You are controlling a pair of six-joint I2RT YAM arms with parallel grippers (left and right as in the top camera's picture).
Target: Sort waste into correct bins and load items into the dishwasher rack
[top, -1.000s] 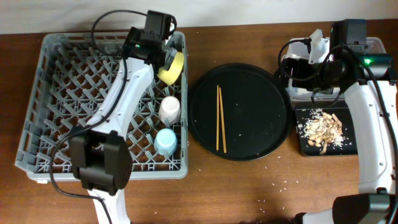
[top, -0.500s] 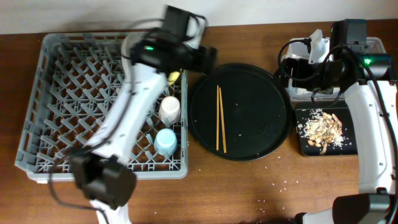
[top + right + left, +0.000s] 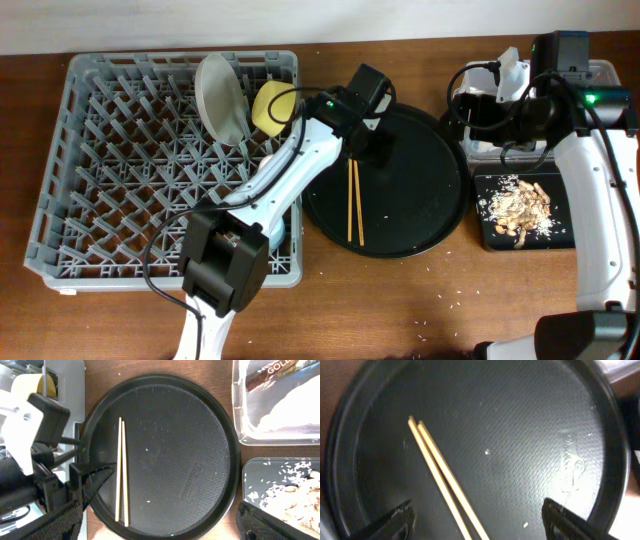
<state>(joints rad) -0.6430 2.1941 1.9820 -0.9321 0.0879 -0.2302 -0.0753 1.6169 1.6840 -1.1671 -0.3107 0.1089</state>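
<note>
Two wooden chopsticks (image 3: 353,195) lie side by side on the big round black tray (image 3: 420,190). My left gripper (image 3: 370,148) hovers open over their far ends; in the left wrist view the chopsticks (image 3: 445,482) run between its spread fingers (image 3: 385,525). The grey-white plate (image 3: 220,97) and the yellow bowl (image 3: 272,105) stand in the grey rack (image 3: 90,150). My right gripper (image 3: 490,110) is open and empty, held high by the clear tub (image 3: 237,410), which holds the brown wrapper (image 3: 272,372) and the white napkin (image 3: 295,410). Food scraps (image 3: 518,208) lie in the flat black tray (image 3: 490,235).
The left arm (image 3: 290,170) lies across the rack's right edge and hides the white cup and most of the blue cup. Small white crumbs dot the round tray and the brown table in front. The right arm (image 3: 600,200) runs along the right table edge.
My left arm has swung from the rack's back right corner to the round tray, over the chopsticks. The plate now shows standing in the rack. The right arm has not moved.
</note>
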